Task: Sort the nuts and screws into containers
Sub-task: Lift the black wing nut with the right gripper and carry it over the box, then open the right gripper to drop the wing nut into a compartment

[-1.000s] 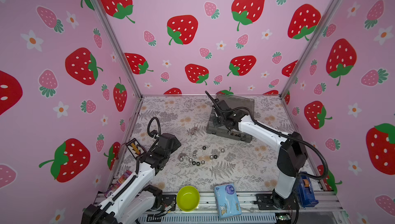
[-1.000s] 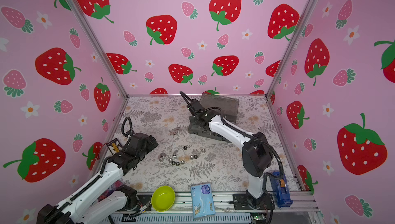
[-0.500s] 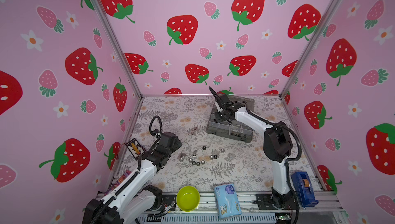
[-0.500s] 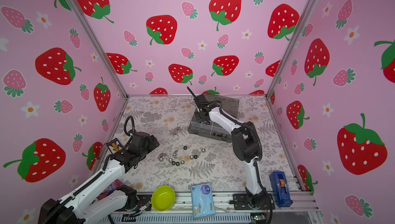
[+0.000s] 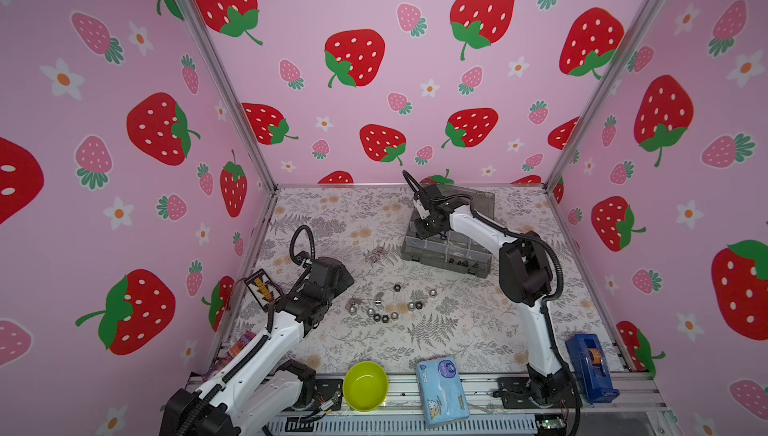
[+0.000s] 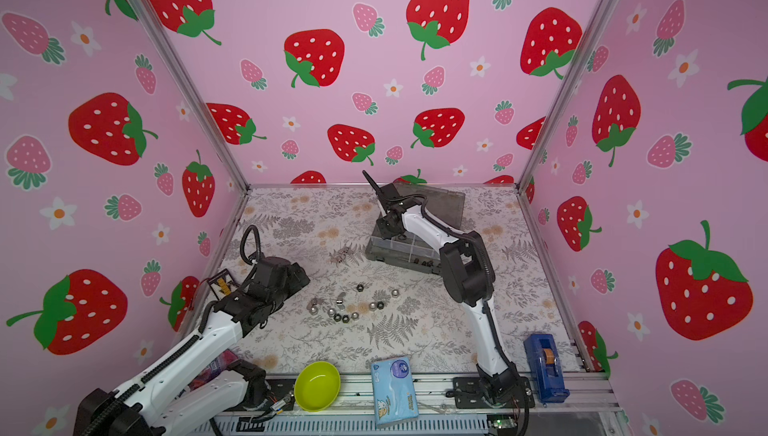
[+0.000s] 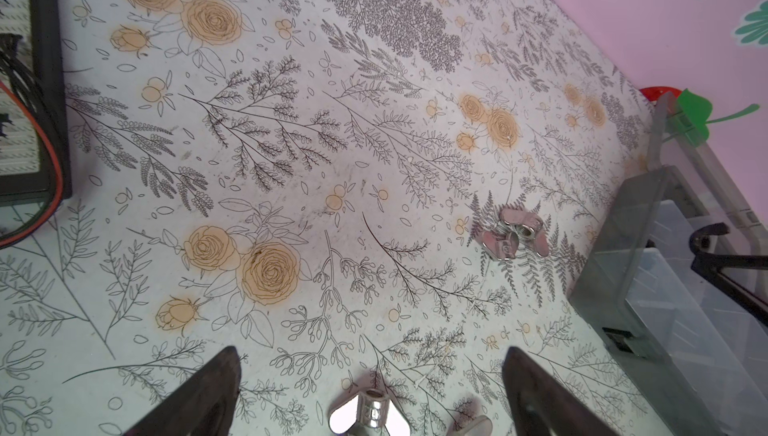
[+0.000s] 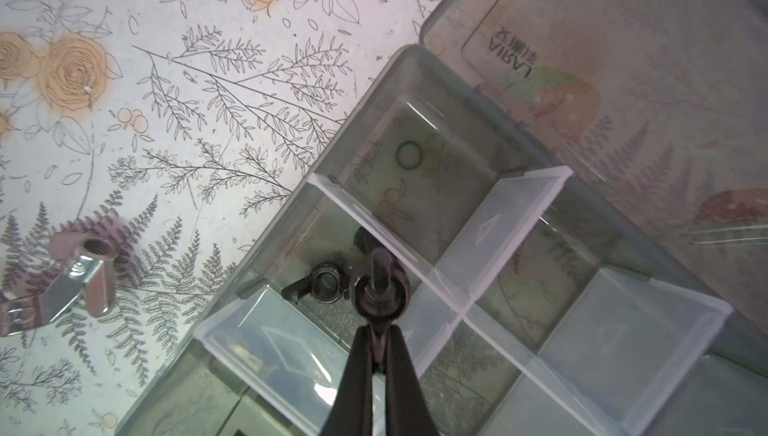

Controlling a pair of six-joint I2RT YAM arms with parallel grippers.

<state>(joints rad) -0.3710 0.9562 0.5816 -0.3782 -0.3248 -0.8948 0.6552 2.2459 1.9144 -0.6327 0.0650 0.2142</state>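
Screws and nuts, sorting under way. A small black piece (image 8: 380, 290), seemingly a wing nut, is clamped between the closed tips of the right gripper (image 8: 377, 323). It is held above the box (image 5: 440, 265), which stands at 1 o'clock from the centre of the table (image 5: 519, 330) in both top views, with its lid (image 5: 478, 205) open at the far side.

Release is judged to be the step in hand. The tips are best lowered within the cell walls and centred before being parted. A divider (image 8: 432, 282) lies close beside the piece, and a drop from height could bounce it into a neighbouring cell.

The cell (image 8: 291, 255) below the tips holds a black wing nut (image 8: 322, 286), so the kinds should be matched first. The held piece seems to be of that kind. The corner cell (image 8: 449, 188) next to it shows only a faint ring (image 8: 409, 154); whether this is a washer or a moulding mark is undecided. Dark pieces (image 5: 464, 263) are seen in the near row.

The left gripper (image 7: 370, 350) is held at 9 o'clock with its fingers wide apart, and a silver wing nut (image 7: 370, 413) is seen between them on the table. More wing nuts (image 5: 376, 255) are clustered at 10 o'clock. Loose nuts (image 5: 386, 313) are scattered at 7 o'clock, not yet sorted.
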